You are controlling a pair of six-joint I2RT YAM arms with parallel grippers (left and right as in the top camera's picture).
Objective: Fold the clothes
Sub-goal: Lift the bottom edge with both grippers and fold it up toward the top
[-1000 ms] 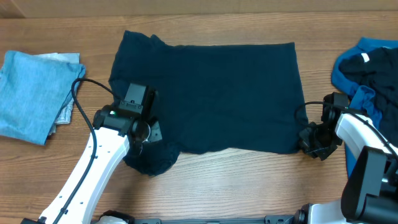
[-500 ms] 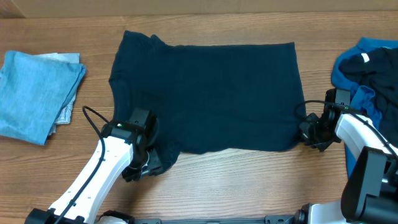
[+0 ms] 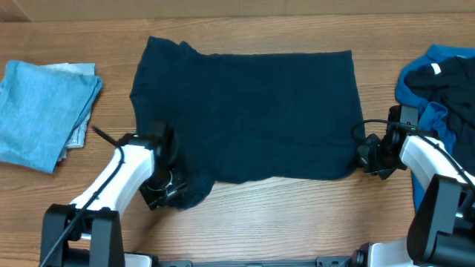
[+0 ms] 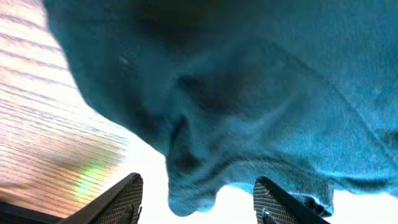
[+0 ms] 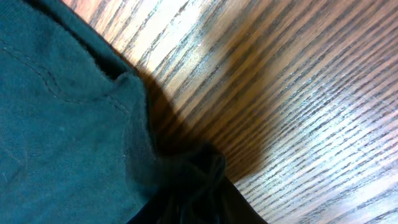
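Bare table (image 3: 297,215) strip before navy shirt (image 3: 252,111)

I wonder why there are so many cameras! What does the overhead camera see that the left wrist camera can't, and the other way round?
Only the overhead view shows the folded light blue garment on the left and the royal blue clothes on the right. Only the left wrist view shows its two ridged pads standing apart near bunched cloth. Both show the dark navy shirt and the table.

Pale grey garment (image 3: 77,135) mostly under the light blue one (image 3: 41,111).
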